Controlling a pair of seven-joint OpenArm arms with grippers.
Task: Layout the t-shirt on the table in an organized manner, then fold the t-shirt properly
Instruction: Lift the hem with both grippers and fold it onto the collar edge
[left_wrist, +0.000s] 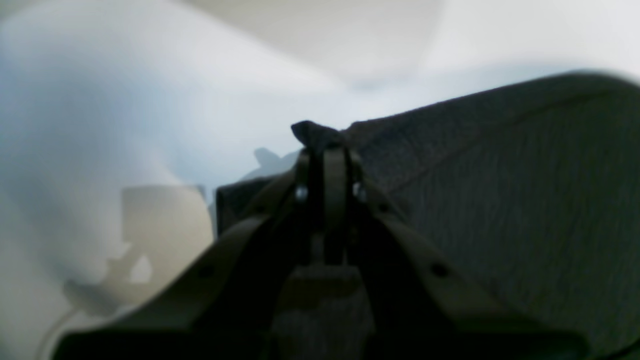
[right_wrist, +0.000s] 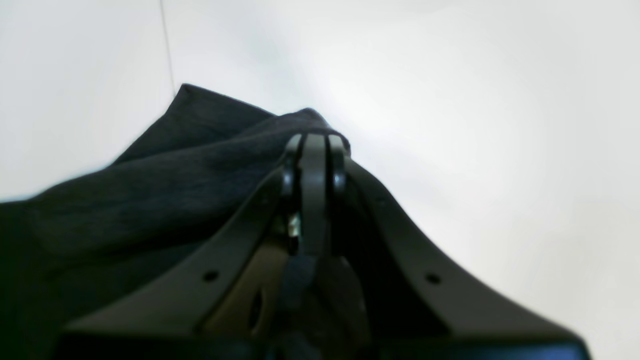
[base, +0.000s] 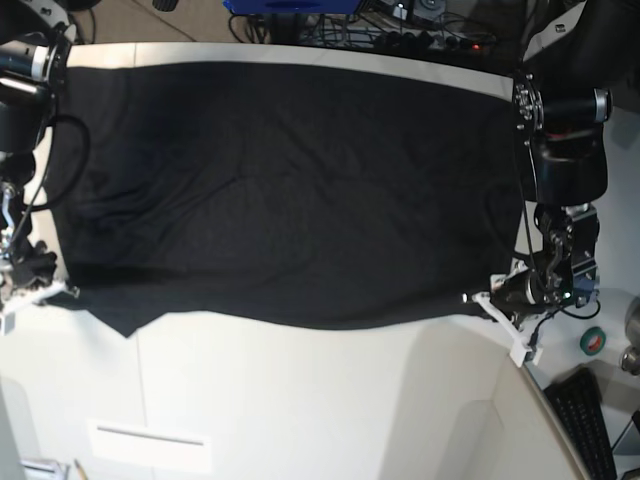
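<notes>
Left claw (base: 478, 301) and right claw (base: 62, 291) each pinch a near corner of the large black soft-fabric t-shirt (base: 290, 190); best kept taut and level over the smooth off-white desk (base: 300, 400).

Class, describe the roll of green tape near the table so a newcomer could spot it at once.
Start at the off-white table under the spread black t-shirt. Follow the shirt's near edge to the corner pinched by the left gripper, then look just past the table's edge. The tape is a small green ring above a black keyboard, the only green thing there.
</notes>
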